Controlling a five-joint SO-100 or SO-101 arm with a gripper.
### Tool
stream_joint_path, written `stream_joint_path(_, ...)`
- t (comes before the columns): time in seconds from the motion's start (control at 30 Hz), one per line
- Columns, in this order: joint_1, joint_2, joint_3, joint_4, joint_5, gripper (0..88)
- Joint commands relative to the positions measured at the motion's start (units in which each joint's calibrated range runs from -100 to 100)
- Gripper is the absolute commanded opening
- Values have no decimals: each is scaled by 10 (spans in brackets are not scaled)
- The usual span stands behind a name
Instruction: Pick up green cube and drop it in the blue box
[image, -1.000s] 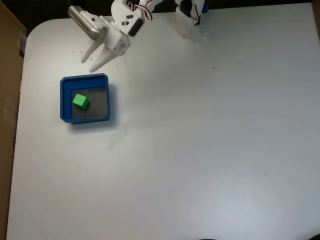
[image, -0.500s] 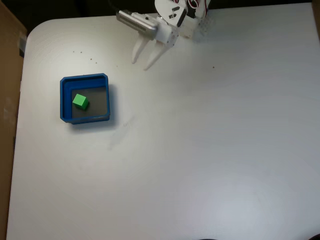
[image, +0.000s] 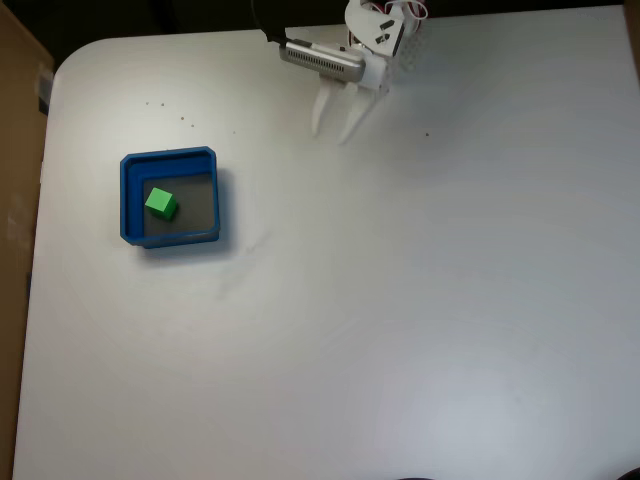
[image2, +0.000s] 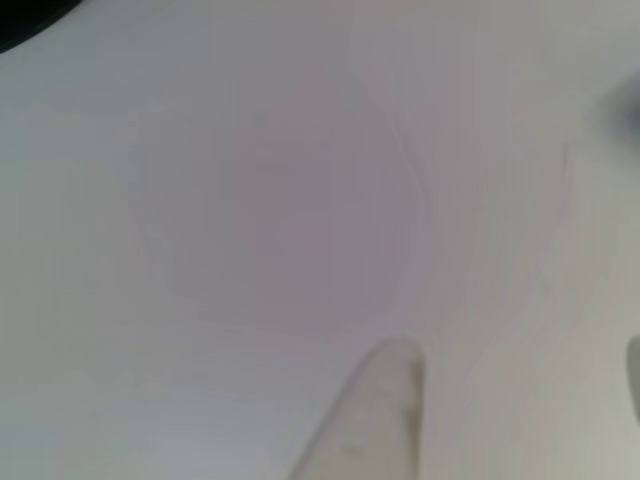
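The small bright green cube (image: 160, 204) sits inside the blue box (image: 128, 190), on its grey floor near the left wall. The gripper (image: 334, 130) is far off to the right, fingers spread apart and holding nothing.

Fixed view, items on my white table (image: 400, 300):

1. Blue box (image: 128, 195), left part of the table, walls raised, grey floor.
2. Green cube (image: 160, 204), lying on that floor, toward the box's left wall.
3. My gripper (image: 332, 128), near the table's far edge, well apart from the box; both white fingers point down the picture, spread, nothing between them.
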Motion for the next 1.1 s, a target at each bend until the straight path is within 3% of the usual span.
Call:
stream_joint_path(0.0,-19,-70,52,-13,3,170)
stream_joint_path(0.43,-54,-192,156,-10,3,170)
stream_joint_path(1.07,-238,-192,157,-8,2,170)
